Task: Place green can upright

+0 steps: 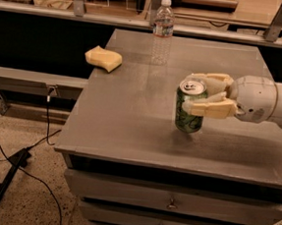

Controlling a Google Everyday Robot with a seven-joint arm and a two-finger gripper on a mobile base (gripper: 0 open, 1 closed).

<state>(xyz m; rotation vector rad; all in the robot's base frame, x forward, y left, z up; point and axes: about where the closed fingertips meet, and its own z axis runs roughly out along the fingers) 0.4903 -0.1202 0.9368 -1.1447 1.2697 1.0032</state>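
Note:
The green can is upright, shiny green with pale markings and a silver top with a pull tab. Its base sits at or just above the grey table top, right of the middle. My gripper reaches in from the right, and its pale fingers are opening around the can's upper half, one in front and one behind. The white arm runs off the right edge.
A clear plastic water bottle stands at the table's far edge. A yellow sponge lies at the far left corner. Drawers are under the table top. Cables trail on the floor at left.

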